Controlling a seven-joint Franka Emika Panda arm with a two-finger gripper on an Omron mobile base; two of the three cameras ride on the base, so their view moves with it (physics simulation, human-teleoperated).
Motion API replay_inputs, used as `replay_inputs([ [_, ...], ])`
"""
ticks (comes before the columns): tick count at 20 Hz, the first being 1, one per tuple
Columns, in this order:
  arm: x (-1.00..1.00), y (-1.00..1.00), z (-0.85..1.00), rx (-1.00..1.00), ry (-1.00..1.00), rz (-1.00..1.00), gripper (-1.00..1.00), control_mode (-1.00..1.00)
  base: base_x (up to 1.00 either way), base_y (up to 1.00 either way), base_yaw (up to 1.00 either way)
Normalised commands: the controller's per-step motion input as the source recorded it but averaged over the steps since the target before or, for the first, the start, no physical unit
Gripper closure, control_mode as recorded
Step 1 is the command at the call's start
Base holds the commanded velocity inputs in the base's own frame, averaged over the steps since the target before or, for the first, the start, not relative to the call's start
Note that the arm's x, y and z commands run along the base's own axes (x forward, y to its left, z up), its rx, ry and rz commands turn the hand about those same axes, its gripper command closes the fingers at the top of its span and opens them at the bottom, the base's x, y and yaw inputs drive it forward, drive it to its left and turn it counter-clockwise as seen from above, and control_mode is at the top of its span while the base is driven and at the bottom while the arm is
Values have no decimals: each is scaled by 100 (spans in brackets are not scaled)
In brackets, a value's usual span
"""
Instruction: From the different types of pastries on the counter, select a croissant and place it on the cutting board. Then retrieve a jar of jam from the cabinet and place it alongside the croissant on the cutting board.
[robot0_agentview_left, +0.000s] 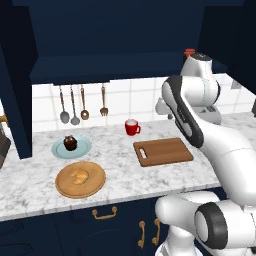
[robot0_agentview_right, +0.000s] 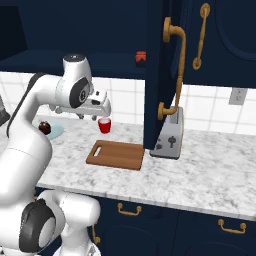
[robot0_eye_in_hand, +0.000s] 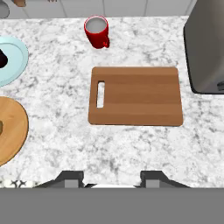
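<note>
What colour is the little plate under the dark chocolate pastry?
Pale blue. The plate shows best in the left base view, under the chocolate pastry.

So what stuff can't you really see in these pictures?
- Jam jar: left base view, mostly hidden behind the arm.
- Croissant: hand view, cut off by the left edge with its wooden plate.
- Chocolate pastry: right base view, partly behind the arm.
- Gripper: hand view, just the fingertips, apart.

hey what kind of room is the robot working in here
It looks like a home kitchen, in simulation: a marbled stone counter over navy drawers, cooking utensils hanging on a white tiled wall, a toaster, and a wooden cutting board beside a red mug.
</note>
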Motion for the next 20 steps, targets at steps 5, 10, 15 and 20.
replay_inputs([
  [5,-26,0,-17,3,-1,0,-100,-100,0,0,0],
  [10,-55,5,-8,4,-1,0,-100,-100,0,0,0],
  [15,-43,35,0,0,0,-1,-100,-100,0,0,0],
  [20,-69,31,-10,0,0,0,-100,-100,0,0,0],
])
